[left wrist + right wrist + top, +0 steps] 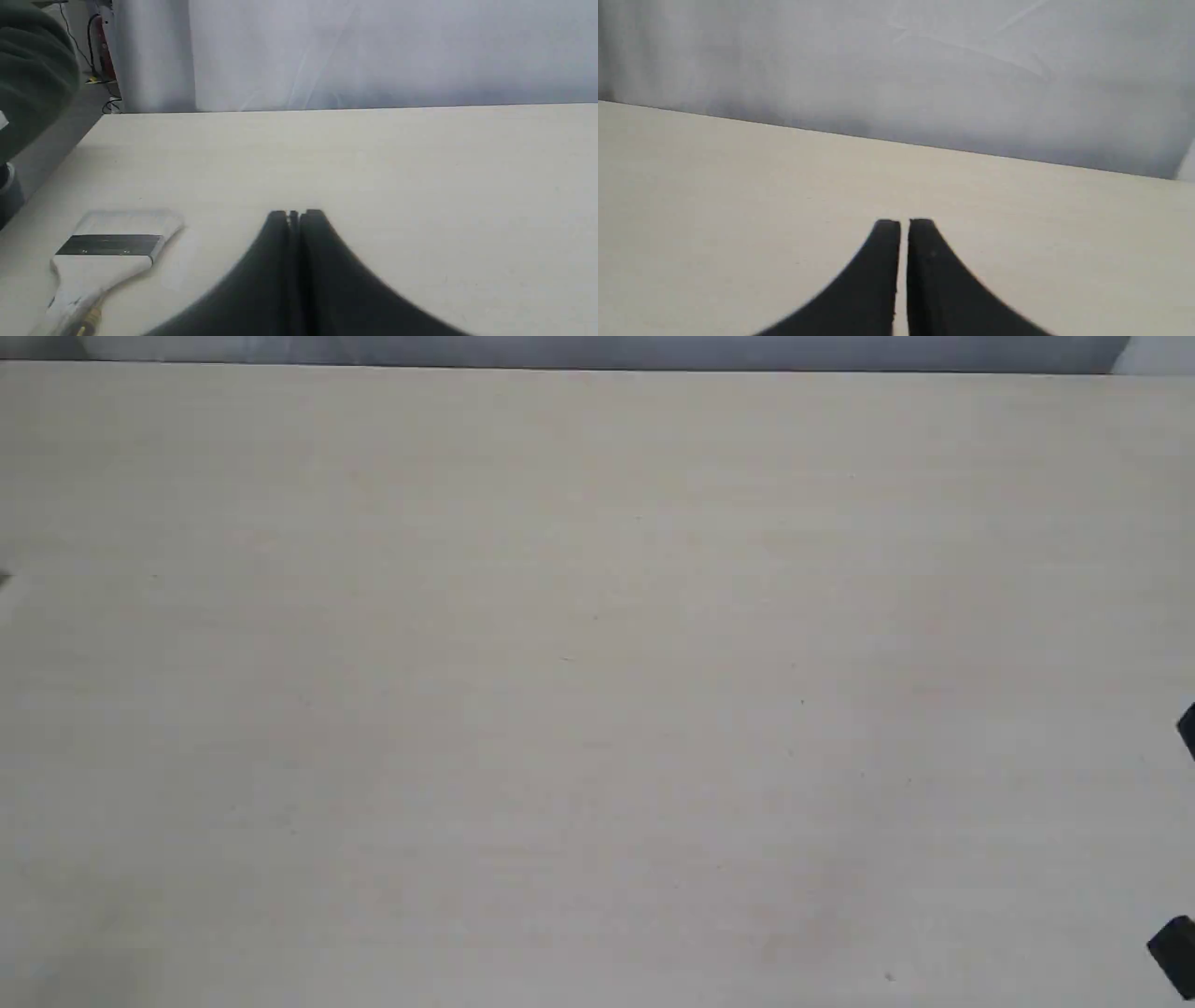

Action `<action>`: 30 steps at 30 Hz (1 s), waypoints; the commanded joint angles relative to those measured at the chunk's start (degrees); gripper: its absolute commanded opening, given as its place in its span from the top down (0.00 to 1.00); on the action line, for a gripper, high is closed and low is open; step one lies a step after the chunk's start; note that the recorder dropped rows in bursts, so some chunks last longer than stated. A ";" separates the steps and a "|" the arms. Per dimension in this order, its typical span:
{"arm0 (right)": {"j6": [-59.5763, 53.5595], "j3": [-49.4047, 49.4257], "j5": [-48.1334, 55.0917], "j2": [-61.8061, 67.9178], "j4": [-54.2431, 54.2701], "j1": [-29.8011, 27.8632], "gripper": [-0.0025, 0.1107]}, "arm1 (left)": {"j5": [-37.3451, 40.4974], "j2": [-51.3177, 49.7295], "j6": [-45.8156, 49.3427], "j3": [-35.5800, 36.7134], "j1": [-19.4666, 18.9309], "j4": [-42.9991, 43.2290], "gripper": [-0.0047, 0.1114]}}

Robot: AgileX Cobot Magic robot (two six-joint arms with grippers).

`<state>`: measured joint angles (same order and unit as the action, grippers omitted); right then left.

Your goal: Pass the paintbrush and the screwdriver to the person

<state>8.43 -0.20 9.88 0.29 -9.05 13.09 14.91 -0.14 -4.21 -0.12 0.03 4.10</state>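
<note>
In the left wrist view the paintbrush (110,254) lies flat on the pale table (373,154). Its whitish bristles point toward the table's far edge, and the ferrule looks dark. A small gold piece (92,318) beside the brush's handle looks like part of the screwdriver, with the rest cut off by the frame edge. My left gripper (294,214) is shut and empty, off to the side of the brush and apart from it. The person's dark green sleeve (32,70) hangs beyond the table corner, and the hand is out of view. My right gripper (903,221) is shut and empty over bare table.
The exterior view shows only the pale tabletop (597,672), with black arm parts (1176,952) at its right edge. A grey-white curtain (373,51) stands behind the table's far edge. Cables and equipment (100,46) sit on the floor past the table corner.
</note>
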 commanded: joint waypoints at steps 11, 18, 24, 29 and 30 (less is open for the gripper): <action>-0.30 0.20 7.59 -0.29 -0.60 -16.27 0.94 | -0.50 0.14 -0.12 0.12 0.37 -0.29 0.96; -0.30 0.20 7.78 -0.29 -0.43 -17.01 0.94 | -0.50 0.14 -0.12 0.12 0.37 -0.29 0.96; -0.09 0.20 8.19 -0.29 -0.43 -17.01 0.94 | -0.50 0.14 -0.12 0.12 0.37 -0.29 0.96; -0.09 0.20 8.33 -0.29 -0.43 -17.01 0.94 | -0.50 0.14 -0.12 0.12 0.37 -0.29 0.96; -0.09 0.20 8.48 -0.29 -0.43 -17.01 0.94 | -0.50 0.14 -0.12 0.12 0.37 -0.29 0.96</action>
<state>8.43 -0.20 18.13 0.29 -9.17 -3.65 14.91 -0.14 -4.21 -0.12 0.03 4.10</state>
